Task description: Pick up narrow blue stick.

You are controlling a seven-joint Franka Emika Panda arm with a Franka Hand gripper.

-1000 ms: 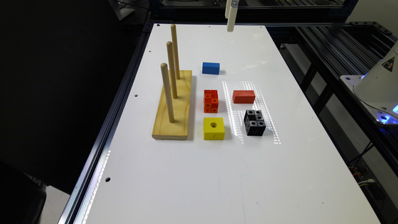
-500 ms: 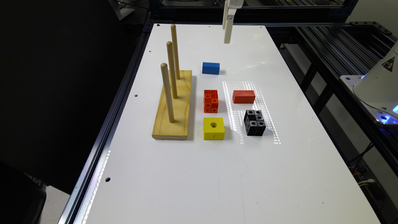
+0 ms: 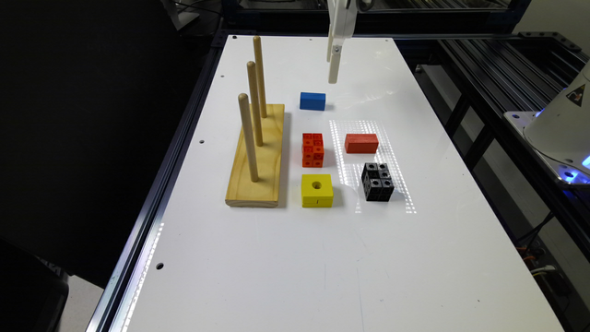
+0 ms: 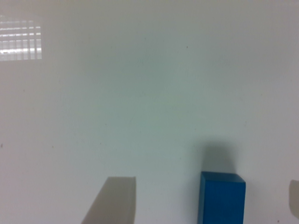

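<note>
Pincer (image 3: 333, 69) hanging above the white desk (image 3: 322, 258), just right of the small solid narrow blue stick (image 3: 312, 101), fingers (image 4: 112, 200) spread apart and empty, with the stick (image 4: 222, 198) showing between them in the wrist view, nearer one side. Blue stick lying flat on the desk, apart from the wooden peg board (image 3: 256, 157) and the plain red rectangular block (image 3: 361, 143). Best approach, as a judgement: centre over the stick first, line the fingers across its narrow faces, then descend straight, stop just short of the desk, close evenly, lift without dragging. Risk: nudging the stick with one finger if off-centre.
</note>
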